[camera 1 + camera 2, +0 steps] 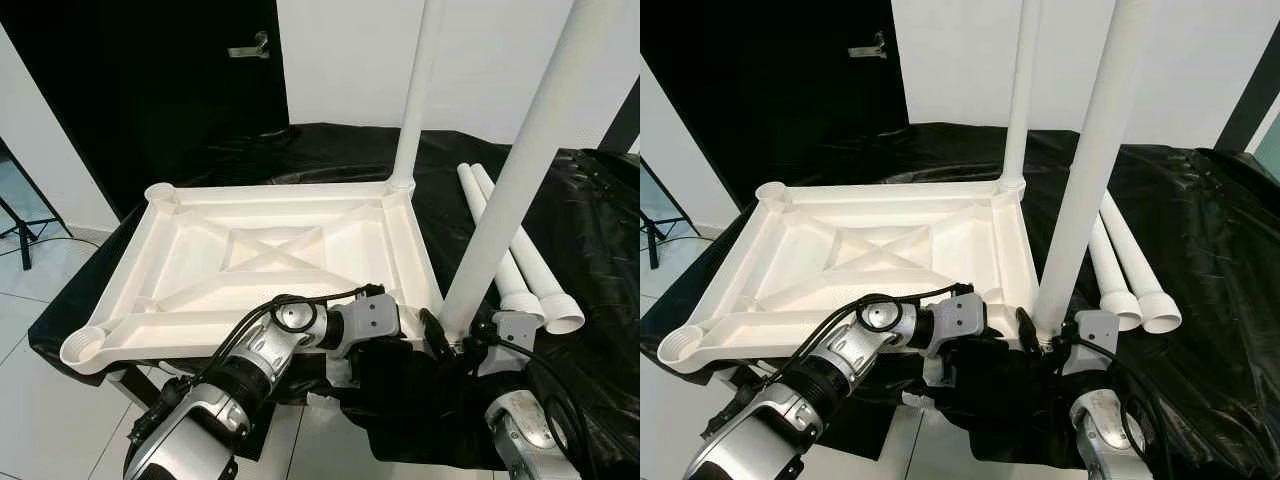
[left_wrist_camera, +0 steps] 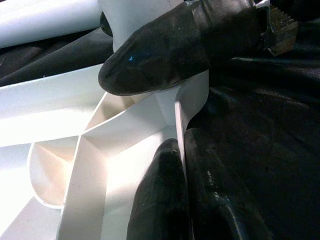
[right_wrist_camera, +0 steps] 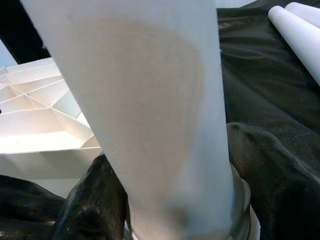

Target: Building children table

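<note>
The white table top [image 1: 270, 250] lies upside down on a surface draped in black cloth [image 1: 590, 250]. One white leg [image 1: 418, 90] stands upright in its far right corner socket. A second leg [image 1: 520, 170] stands upright at the near right corner, and my right gripper [image 3: 170, 190] is shut around its base, with a black finger [image 3: 95, 200] on each side. My left gripper [image 2: 175, 110] is shut on the table top's rim beside that corner, pinching the thin white wall. Two loose legs [image 1: 520, 260] lie side by side on the cloth to the right.
A black door with a metal handle [image 1: 248, 46] stands behind on the left, next to a white wall. Tiled floor [image 1: 40, 270] and a tripod foot [image 1: 20, 225] lie off the left edge. The cloth-covered surface ends just in front of my arms.
</note>
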{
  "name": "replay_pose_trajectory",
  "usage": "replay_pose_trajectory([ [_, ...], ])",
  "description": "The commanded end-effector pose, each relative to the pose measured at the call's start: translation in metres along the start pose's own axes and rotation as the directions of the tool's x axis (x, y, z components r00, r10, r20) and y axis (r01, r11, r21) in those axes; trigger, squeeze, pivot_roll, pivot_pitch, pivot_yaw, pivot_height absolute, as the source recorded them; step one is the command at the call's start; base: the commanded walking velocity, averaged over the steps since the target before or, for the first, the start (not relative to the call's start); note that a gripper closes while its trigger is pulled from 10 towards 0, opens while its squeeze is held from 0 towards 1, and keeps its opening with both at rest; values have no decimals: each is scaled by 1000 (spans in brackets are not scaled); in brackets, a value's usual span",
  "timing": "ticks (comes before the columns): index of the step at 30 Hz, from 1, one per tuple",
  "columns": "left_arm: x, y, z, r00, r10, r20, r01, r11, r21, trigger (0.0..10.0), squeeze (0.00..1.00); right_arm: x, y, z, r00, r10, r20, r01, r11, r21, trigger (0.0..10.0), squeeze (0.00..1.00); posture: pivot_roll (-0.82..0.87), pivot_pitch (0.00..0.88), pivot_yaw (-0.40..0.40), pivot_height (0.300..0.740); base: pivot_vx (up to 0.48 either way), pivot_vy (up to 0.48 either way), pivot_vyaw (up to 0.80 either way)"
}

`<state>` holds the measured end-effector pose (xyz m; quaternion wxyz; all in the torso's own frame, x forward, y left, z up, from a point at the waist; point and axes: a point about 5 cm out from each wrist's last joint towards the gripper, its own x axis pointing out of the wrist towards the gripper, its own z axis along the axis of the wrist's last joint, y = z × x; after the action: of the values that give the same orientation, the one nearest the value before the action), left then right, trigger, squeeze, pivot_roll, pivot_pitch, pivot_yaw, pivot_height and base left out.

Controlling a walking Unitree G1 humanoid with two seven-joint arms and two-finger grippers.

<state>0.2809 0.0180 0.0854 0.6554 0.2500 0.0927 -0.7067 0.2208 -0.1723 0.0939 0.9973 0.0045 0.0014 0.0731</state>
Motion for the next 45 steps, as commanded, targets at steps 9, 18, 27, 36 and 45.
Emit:
replay_pose_trajectory([
  [9, 1, -39, -54, 978, -141, -152, 107, 972, -209, 10000, 0, 17, -26, 13, 988, 155, 8, -154, 986, -71, 10000, 1000, 170, 0, -14, 740, 0, 0, 0],
  [18, 1, -39, -54, 979, -141, -149, 108, 972, -210, 10000, 0, 11, -26, 2, 925, 357, -128, -368, 927, -74, 10000, 0, 182, 0, -14, 740, 0, 0, 0],
  [27, -4, -39, -56, 977, -139, -160, 104, 972, -213, 10000, 0, 11, -31, 0, 916, 384, -114, -391, 920, -39, 0, 0, 192, 0, -5, 740, 0, 0, 0],
  [36, -4, -39, -55, 976, -149, -161, 115, 972, -205, 10000, 0, 3, -28, -9, 938, 320, -132, -330, 942, -66, 0, 0, 191, 0, 3, 740, 0, 0, 0],
  [45, -2, -38, -55, 978, -134, -158, 100, 973, -209, 10000, 0, -3, -36, -13, 995, -96, -36, 94, 995, -36, 0, 0, 200, 0, -19, 740, 0, 0, 0],
])
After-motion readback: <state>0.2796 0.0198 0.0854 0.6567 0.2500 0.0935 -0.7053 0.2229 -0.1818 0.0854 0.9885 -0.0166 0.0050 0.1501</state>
